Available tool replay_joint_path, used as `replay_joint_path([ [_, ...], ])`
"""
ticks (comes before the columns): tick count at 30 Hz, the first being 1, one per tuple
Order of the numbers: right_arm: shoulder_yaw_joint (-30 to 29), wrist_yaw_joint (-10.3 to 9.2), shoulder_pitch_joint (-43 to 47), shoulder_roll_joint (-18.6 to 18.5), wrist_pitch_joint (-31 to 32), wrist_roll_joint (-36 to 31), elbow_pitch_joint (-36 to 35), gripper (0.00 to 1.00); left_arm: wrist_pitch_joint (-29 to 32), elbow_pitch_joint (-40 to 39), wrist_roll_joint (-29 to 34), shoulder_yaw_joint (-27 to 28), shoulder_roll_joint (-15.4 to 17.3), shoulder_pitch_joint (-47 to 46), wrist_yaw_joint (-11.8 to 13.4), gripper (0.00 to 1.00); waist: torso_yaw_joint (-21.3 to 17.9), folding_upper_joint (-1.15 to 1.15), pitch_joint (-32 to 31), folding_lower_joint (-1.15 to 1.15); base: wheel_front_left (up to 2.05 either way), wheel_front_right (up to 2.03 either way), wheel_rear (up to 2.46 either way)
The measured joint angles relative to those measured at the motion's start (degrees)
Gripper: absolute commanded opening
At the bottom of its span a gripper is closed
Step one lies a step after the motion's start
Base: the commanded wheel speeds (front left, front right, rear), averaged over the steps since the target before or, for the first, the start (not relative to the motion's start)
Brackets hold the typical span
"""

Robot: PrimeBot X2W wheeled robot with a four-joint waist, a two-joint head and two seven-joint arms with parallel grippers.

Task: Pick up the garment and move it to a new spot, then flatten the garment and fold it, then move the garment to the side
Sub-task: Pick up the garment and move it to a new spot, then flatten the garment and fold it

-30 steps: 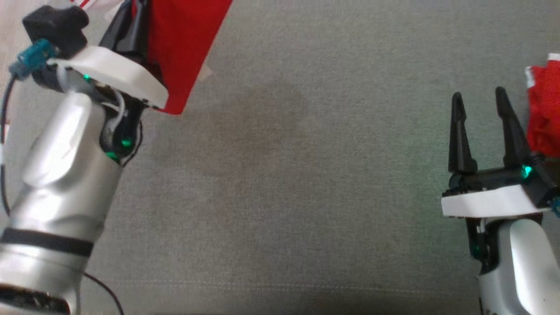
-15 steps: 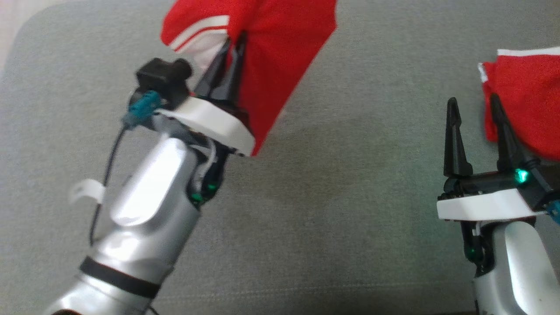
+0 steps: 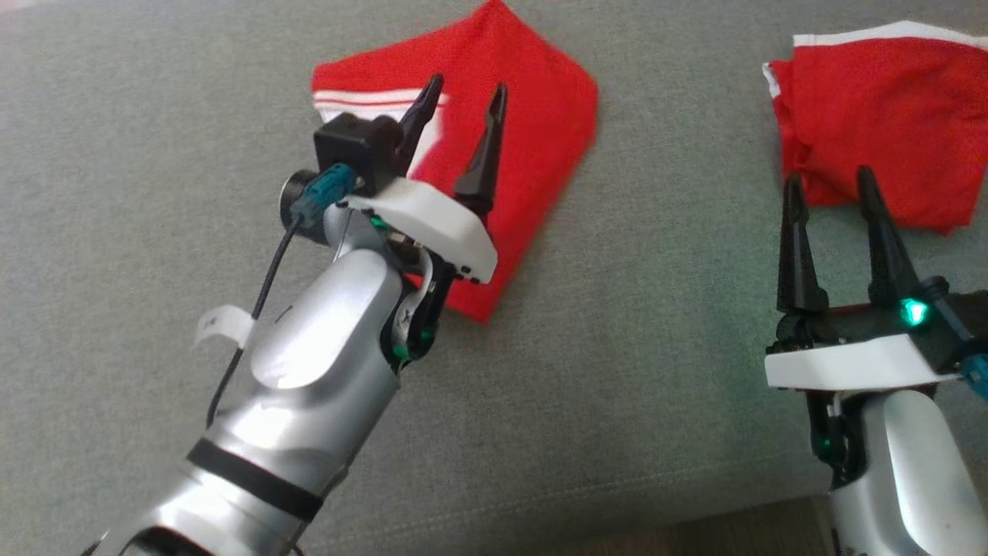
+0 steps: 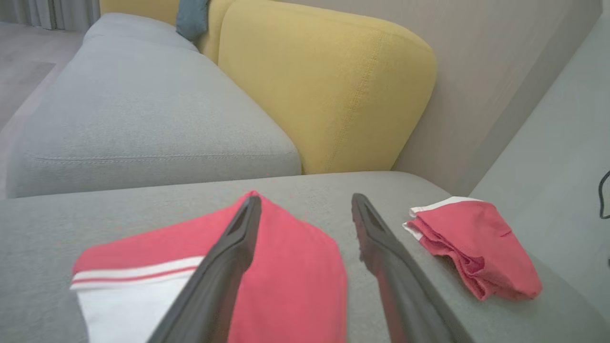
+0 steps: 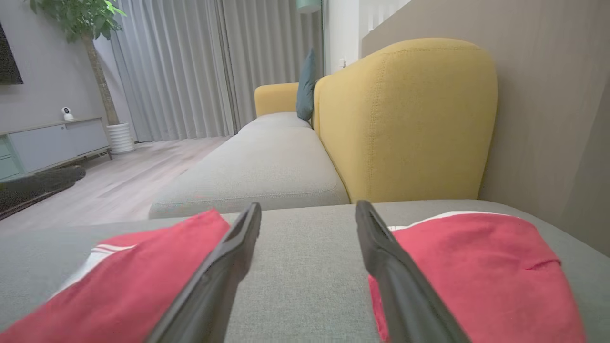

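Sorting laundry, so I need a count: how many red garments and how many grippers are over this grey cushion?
Red garments: 2, the folded red garment and the rumpled red garment.
Grippers: 2, the left gripper and the right gripper.
Total: 4.

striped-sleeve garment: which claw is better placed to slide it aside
Left. The left claw is open directly over the striped-sleeve garment; the right claw, also open, sits beside the other red garment.

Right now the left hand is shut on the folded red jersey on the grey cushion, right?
No: the left hand is open, fingers spread over the folded red jersey on the grey cushion. The head view shows it.
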Motion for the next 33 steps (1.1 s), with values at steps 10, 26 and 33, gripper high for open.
replay_joint_path([
  [10,-1.03,0.00,-0.10,0.00,-0.45,0.19,1.10,1.00,-0.20,-1.76,1.91,3.10,-0.24,-0.77,0.25,1.00,2.09,0.00,-0.27,0.00,0.00,0.00,0.00],
  [26,-1.18,0.00,0.76,0.00,-0.16,-1.96,3.00,1.00,-0.57,-15.79,13.13,17.91,6.04,21.69,-1.22,1.00,11.50,0.00,-6.17,0.00,0.00,0.00,0.00],
  [33,-0.80,0.00,3.18,0.01,0.91,-2.99,3.44,1.00,-0.56,-19.95,15.72,21.31,3.24,31.16,-2.85,1.00,14.79,0.00,-7.72,0.00,0.00,0.00,0.00],
])
